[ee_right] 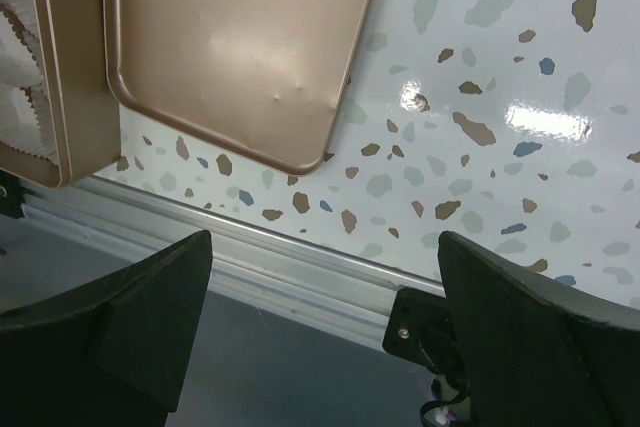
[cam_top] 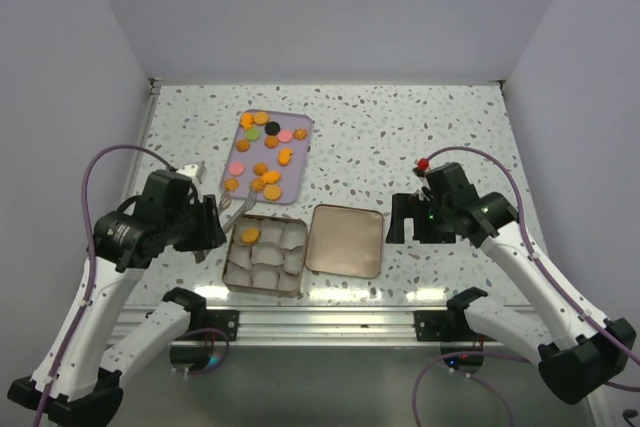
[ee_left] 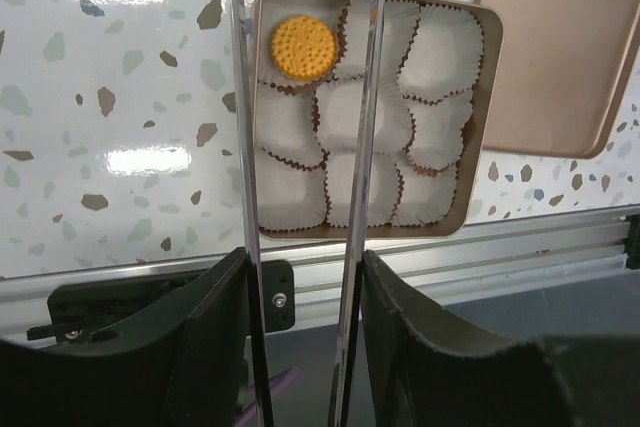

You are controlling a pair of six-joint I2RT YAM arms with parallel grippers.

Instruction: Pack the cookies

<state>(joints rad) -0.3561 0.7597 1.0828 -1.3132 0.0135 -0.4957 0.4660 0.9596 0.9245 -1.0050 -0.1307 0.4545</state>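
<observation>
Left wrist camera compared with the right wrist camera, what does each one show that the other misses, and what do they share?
Only the left wrist view shows the single orange cookie lying in a corner cup, the tin's whole inside lined with paper cups, and the tweezers held in the left tool. Only the right wrist view shows the right tool, its fingers spread wide with nothing between them. Both show the tin, the lid beside it, the speckled table and the metal rail along its near edge.
</observation>
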